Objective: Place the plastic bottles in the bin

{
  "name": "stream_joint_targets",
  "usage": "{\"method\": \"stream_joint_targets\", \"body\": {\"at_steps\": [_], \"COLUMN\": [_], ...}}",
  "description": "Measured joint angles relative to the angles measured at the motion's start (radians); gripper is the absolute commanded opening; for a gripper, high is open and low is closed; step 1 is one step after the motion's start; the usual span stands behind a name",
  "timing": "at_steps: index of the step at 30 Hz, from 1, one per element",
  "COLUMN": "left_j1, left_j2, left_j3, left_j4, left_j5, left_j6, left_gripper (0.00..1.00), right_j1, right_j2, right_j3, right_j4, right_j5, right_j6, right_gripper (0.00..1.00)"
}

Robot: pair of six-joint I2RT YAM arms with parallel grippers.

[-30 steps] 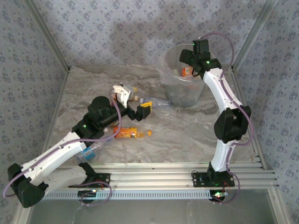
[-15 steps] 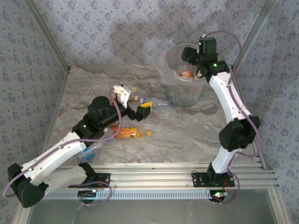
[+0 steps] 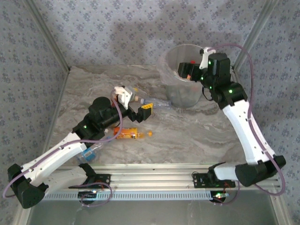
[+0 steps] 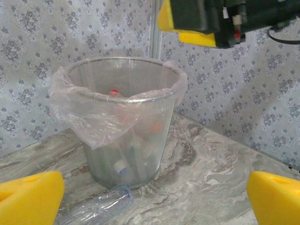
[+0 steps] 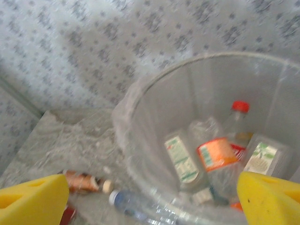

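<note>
Your right claw [image 5: 150,197] had opened wide, empty, and drawn back; the orange-labelled bottle [image 5: 216,154] lay ahead of it, inside the bin [image 5: 140,93].

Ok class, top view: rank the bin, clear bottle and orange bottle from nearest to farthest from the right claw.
1. bin, directly below the right claw.
2. clear bottle, lying left of the bin's base.
3. orange bottle, farthest left, toward the front.
</note>
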Motion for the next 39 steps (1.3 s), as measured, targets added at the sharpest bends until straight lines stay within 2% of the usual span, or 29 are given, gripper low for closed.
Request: {"method": "stream_joint_targets", "body": {"at_steps": [9,18,24,28,34,39], "left_j1": [-0.007,-0.040,-0.041,-0.027,0.016,0.063], "left_j2": [0.000,0.000,-0.011,-0.029,-0.029,-0.006], "left_j3": [0.000,0.006,0.063,0.134,0.194,0.198], "left_j4": [-0.014,-0.094,-0.280,-0.443,-0.697,-0.860], "left_j5": [-0.034,-0.083,-0.148,-0.233,-0.351,-0.389], "left_j6": [0.019,0.040,-0.010,-0.092,-0.248,-0.313], "left_gripper": [1.00,1.00,1.00,1.00,1.00,1.00], "right_j1": [0.156,0.243,0.302,0.322,0.327,0.327], "right_j2": [-0.189,-0.256,-0.280,-0.327,-0.402,-0.440], "right_j3": [-0.266,-0.462,-0.518,-0.552,-0.611,-0.653], "right_j4": [-0.033,-0.046,-0.049,-0.048,-0.049,-0.048], "right_j5": [-0.039,-0.072,-0.075,-0.088,-0.121,-0.143], "right_j6": [0.013,0.038,0.038,0.039,0.054,0.061], "right_gripper": [1.00,1.00,1.00,1.00,1.00,1.00]}}
